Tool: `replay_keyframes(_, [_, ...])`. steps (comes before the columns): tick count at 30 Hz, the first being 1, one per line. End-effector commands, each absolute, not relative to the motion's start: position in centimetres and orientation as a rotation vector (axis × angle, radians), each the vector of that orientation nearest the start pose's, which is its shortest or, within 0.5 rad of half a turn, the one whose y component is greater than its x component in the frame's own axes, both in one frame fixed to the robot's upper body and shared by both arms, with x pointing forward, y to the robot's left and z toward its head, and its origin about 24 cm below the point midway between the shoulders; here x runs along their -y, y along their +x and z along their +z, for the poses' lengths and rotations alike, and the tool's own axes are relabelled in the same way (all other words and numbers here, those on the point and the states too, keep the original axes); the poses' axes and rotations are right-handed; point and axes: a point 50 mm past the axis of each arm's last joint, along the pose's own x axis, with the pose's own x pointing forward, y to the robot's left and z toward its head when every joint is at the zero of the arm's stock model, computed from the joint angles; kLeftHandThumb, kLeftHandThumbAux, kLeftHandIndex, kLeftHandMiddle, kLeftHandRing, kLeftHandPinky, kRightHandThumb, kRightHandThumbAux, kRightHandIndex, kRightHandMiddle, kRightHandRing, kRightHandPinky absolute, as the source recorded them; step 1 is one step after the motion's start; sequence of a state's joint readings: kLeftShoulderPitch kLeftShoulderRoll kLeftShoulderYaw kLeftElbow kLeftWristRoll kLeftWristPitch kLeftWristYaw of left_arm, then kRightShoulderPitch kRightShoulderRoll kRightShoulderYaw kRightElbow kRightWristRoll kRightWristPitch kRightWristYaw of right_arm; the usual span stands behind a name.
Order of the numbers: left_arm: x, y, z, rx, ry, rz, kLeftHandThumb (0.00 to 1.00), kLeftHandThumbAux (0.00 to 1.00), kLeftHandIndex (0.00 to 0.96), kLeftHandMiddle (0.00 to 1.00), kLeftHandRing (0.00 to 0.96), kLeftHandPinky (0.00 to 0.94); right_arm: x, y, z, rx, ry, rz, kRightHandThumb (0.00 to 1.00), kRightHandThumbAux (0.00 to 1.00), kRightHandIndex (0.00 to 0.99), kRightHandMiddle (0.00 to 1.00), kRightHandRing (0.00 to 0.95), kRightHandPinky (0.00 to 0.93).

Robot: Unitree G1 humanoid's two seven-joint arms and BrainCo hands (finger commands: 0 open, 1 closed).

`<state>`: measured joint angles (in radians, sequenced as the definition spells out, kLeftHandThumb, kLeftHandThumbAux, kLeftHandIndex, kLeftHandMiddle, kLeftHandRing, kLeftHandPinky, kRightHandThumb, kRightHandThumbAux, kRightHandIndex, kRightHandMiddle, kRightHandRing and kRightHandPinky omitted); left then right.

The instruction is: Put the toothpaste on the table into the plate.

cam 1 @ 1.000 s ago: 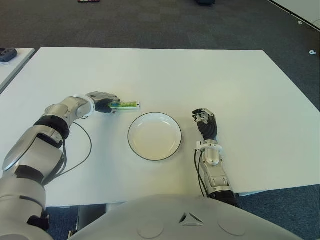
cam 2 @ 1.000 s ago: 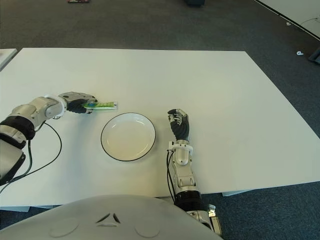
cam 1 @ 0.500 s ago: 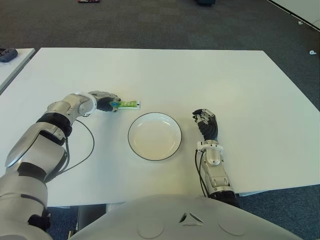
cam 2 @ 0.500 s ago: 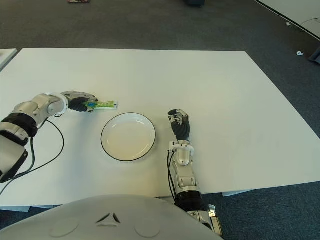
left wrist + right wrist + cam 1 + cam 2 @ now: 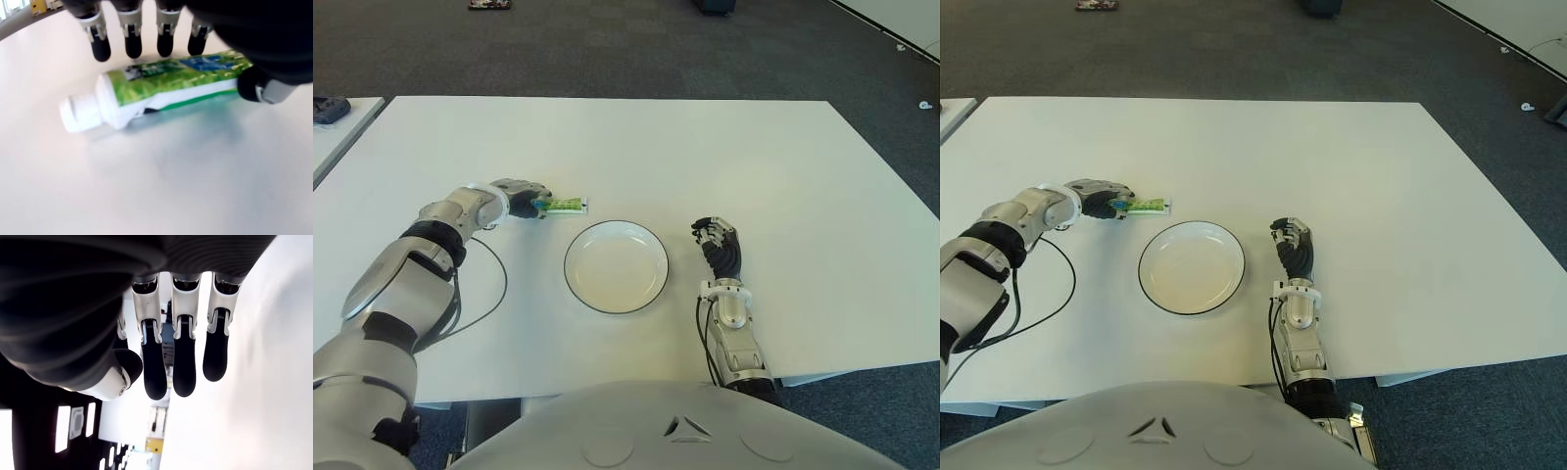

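Note:
The toothpaste, a green and white tube with a white cap, lies flat on the white table, just left of and beyond the plate. The plate is white with a dark rim and holds nothing. My left hand is at the tube's cap end. In the left wrist view its fingers hang straight on one side of the tube and the thumb is by the tube's middle on the other; the hand is open, not closed on the tube. My right hand shows beside the plate's right side, fingers relaxed and holding nothing.
A black cable loops on the table under my left forearm. Another white table with a dark object stands at the far left. Dark carpet surrounds the table.
My left forearm has swung slightly to the right while the hand stays at the tube's cap end. The toothpaste, the plate and the right hand have not moved.

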<state>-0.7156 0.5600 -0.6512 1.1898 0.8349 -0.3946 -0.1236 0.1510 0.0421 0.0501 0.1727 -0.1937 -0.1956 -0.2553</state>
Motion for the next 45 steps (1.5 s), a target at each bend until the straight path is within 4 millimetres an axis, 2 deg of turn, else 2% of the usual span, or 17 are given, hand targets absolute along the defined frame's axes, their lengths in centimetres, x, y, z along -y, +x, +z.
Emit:
replay_keyframes(1, [-23.2, 30.2, -3.2, -0.439, 1.615, -0.838, 0.58, 0.306, 0.015, 0.078, 0.087, 0.172, 14.8, 21.2, -1.0, -0.095, -0.149, -0.214, 0.704, 0.73, 0.426, 0.48, 0.461, 0.462])
replay_keyframes(9, [-22.7, 30.0, -3.7, -0.392, 1.549, -0.766, 0.638, 0.325, 0.042, 0.11, 0.121, 0.198, 14.9, 21.2, -1.0, -0.092, -0.148, -0.221, 0.706, 0.73, 0.427, 0.481, 0.462, 0.455])
replay_keyframes(18, [-21.7, 30.1, -3.4, -0.301, 1.527, -0.753, 0.642, 0.384, 0.042, 0.095, 0.105, 0.174, 15.0, 21.1, -0.9, -0.089, -0.15, -0.222, 0.705, 0.729, 0.428, 0.484, 0.465, 0.462])
replay_keyframes(34, [-21.2, 29.9, -3.6, -0.269, 1.553, -0.713, 0.623, 0.478, 0.061, 0.147, 0.186, 0.28, 15.0, 21.1, -0.9, -0.089, -0.148, -0.227, 0.706, 0.73, 0.428, 0.487, 0.465, 0.46])
replay_keyframes(39, [-21.2, 29.8, -3.8, -0.253, 1.556, -0.672, 0.631, 0.51, 0.177, 0.21, 0.242, 0.316, 15.0, 21.0, -0.9, -0.091, -0.149, -0.234, 0.706, 0.73, 0.428, 0.492, 0.467, 0.457])
replay_keyframes(45, [-21.2, 29.6, -3.9, -0.25, 1.543, -0.638, 0.644, 0.562, 0.26, 0.287, 0.301, 0.355, 15.1, 21.0, -0.9, -0.087, -0.147, -0.238, 0.707, 0.73, 0.428, 0.495, 0.471, 0.469])
